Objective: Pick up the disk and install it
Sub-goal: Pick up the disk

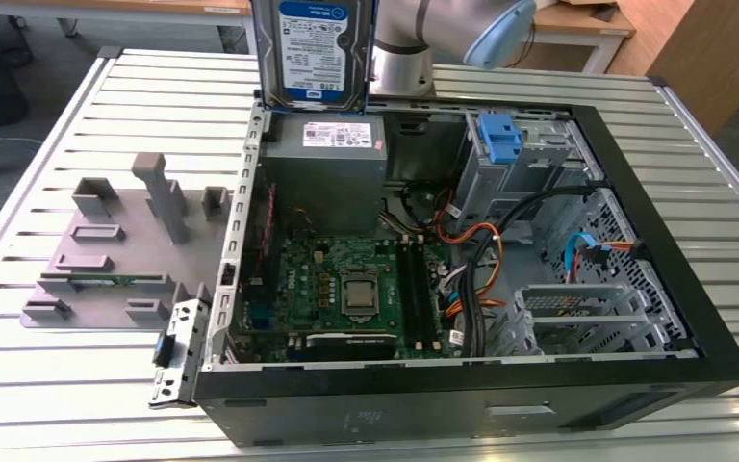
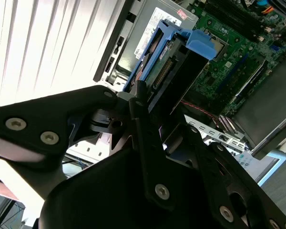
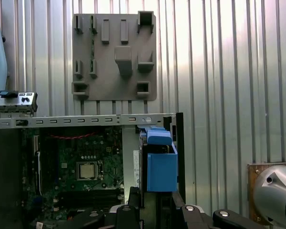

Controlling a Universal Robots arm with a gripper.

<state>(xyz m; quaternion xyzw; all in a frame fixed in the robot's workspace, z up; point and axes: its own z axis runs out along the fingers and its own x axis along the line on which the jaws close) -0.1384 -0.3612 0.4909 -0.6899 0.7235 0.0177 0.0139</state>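
The disk (image 1: 312,48) hangs upright in the air above the back edge of the open computer case (image 1: 677,356), just over the grey power supply (image 1: 324,154). It is a silver drive with a white-and-blue label, clipped in a blue carrier. In the second wrist view my gripper (image 2: 164,119) is shut on the disk (image 2: 181,52), its black fingers (image 2: 143,124) clamping the near end. In the first wrist view the blue carrier of the disk (image 3: 159,162) sticks out from the gripper (image 3: 157,210) over the case's corner.
Inside the case lie the green motherboard (image 1: 344,289), bundled cables (image 1: 485,260) and a drive cage with a lone blue bracket (image 1: 502,140). A grey fixture plate (image 1: 113,250) with upright posts sits on the slatted table (image 1: 36,385) at the exterior view's left.
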